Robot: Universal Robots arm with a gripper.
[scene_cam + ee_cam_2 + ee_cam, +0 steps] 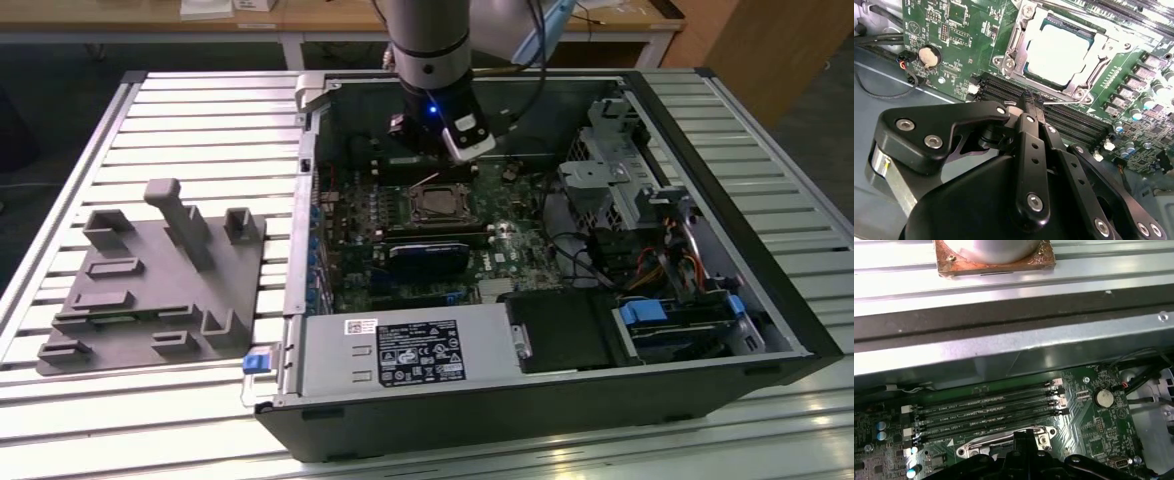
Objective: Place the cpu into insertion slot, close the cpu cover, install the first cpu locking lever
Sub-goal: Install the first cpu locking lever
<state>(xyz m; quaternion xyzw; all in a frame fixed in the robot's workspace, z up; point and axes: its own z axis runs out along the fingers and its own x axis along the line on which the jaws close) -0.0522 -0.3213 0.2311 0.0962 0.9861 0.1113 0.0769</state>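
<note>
Exterior view's left: grey fixture block (147, 290) on slatted worktop (200, 110); centre-right, open PC case (787, 330). Gripper (433, 170) low over mobo, just beside insertion slot (435, 206). Second wrist view: cpu (1056, 47) seated, cpu cover (1015, 47) flat round it; fingers (1028, 114) pressed together over RAM slots (1074, 122), near cover's edge.

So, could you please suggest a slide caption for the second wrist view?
Gripper hovers over the memory slots, the cpu seated in the frame of the cpu cover.
</note>
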